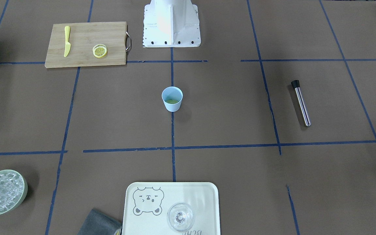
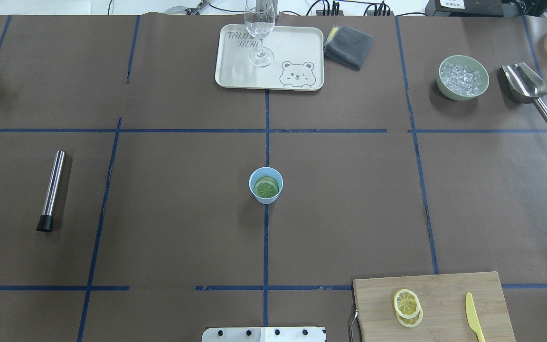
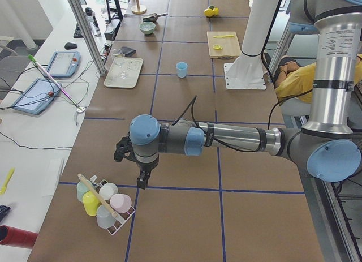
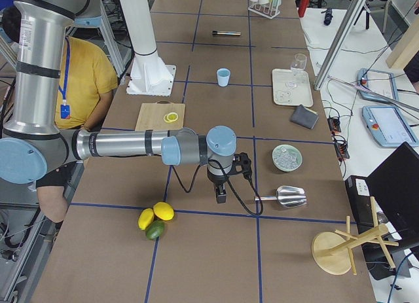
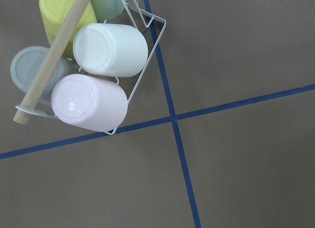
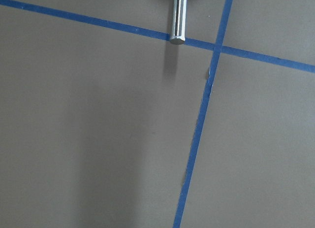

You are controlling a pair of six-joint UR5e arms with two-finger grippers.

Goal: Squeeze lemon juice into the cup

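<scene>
- Two yellow slices sit stacked on the cutting board, near its edge that has the metal handle. The top one is the lemon, with its pale wheel of segments facing up.
- One cup stands upright in the middle of the table, right on a blue tape line. It is well apart from the board.
- Inside the cup lies something round and green, like a lime slice.
- The lemon looks small, light and soft. I think it will squash easily and may be wet and slippery.
- A good place to hold it is by the rind, on two opposite sides, so the juice can run out of the cut face.
- It lies flat and thin, so getting fingers under or around the rim could be tricky. The slice below might come up with it.
- The yellow knife lies on the same board, near the opposite edge, clear of the lemon.
- The cup looks light too. A bump could tip it, so the squeeze should happen above its mouth without touching it.
- The left gripper hangs over the table's left end, just beside a rack of cups. I cannot tell how its jaws stand.
- The right gripper hangs over the right end, near a metal scoop. I cannot tell about its jaws either.
</scene>
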